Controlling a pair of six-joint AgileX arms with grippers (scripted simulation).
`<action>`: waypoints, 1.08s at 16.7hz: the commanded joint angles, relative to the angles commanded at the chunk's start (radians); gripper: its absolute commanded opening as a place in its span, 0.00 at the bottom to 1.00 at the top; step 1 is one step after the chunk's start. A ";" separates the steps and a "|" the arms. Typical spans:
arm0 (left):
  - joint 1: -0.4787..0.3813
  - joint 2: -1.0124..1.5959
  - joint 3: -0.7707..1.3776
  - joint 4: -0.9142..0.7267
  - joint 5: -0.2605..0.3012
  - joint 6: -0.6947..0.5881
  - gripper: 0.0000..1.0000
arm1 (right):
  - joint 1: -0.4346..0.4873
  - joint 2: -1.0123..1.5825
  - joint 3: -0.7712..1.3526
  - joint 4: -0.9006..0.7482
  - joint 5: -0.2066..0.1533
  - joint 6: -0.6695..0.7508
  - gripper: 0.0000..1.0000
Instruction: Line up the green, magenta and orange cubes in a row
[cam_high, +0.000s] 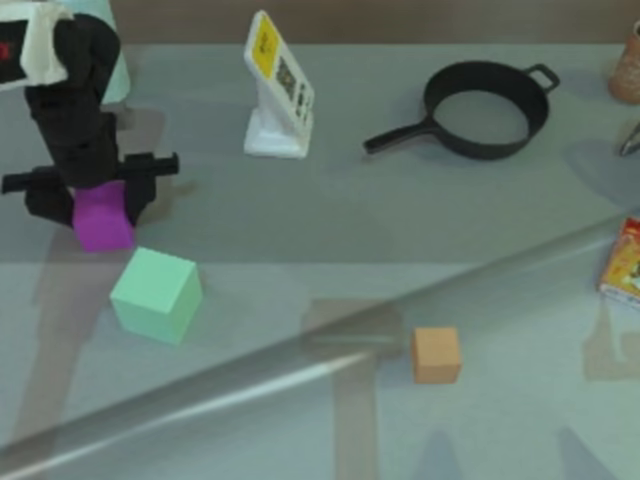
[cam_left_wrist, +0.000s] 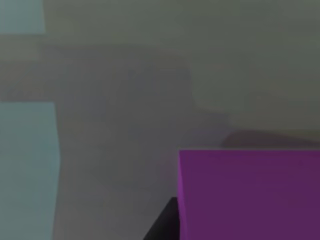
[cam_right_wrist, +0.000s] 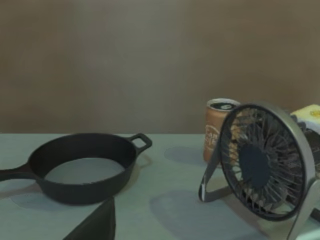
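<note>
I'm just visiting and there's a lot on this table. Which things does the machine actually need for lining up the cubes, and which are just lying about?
Needed for the job:
- magenta cube, under the left gripper
- green cube
- orange cube

Just lying about:
- black frying pan
- white handheld device on a stand
- drink can
- small fan
- orange box

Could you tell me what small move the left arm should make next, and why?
Probably a slight lift of the magenta cube, which the left gripper appears to hold at the table's left, behind the green cube. The orange cube sits far to the right, so no row exists yet. Raising it first should avoid dragging or bumping the green one.
</note>
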 joint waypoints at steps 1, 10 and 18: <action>0.000 0.000 0.000 0.000 0.000 0.000 0.10 | 0.000 0.000 0.000 0.000 0.000 0.000 1.00; 0.000 0.000 0.000 0.000 0.000 0.000 0.00 | 0.000 0.000 0.000 0.000 0.000 0.000 1.00; 0.011 -0.072 0.128 -0.181 -0.006 0.004 0.00 | 0.000 0.000 0.000 0.000 0.000 0.000 1.00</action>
